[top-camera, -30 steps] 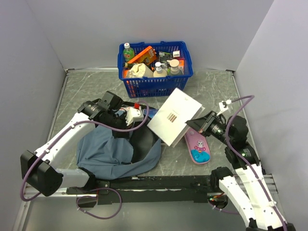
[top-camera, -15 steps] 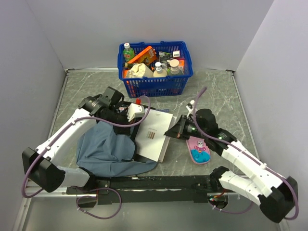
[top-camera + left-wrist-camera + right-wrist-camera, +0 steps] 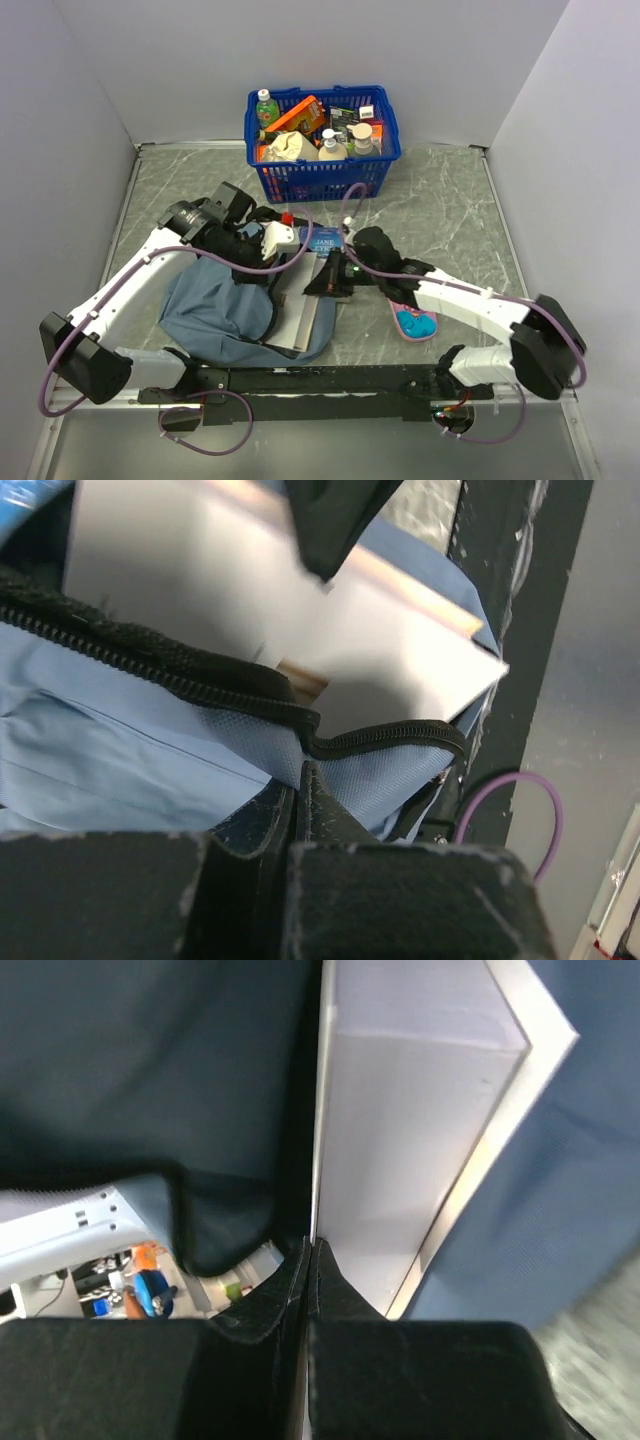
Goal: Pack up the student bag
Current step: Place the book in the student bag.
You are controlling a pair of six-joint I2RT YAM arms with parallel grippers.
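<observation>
Grey marbled table (image 3: 440, 190): left gripper (image 3: 300, 780) clamps the zip rim of the soft grey-blue fabric student bag (image 3: 215, 315), apparently spreading its mouth for the flat white book (image 3: 400, 1160) pinched by the right gripper (image 3: 312, 1255).

Table (image 3: 450, 200): grey-green marbled top with pale veins, matt.
Back wall (image 3: 320, 50): plain pale panel standing at the table's far edge.
Left wall (image 3: 50, 150): matching pale panel along the left side, slightly shaded.
Right wall (image 3: 580, 130): matching pale panel along the right side.
Strip (image 3: 190, 146): thin metal edging where table meets walls.
Rail (image 3: 330, 378): black bar along the near edge.
Light: soft and even, with faint shadows.
</observation>
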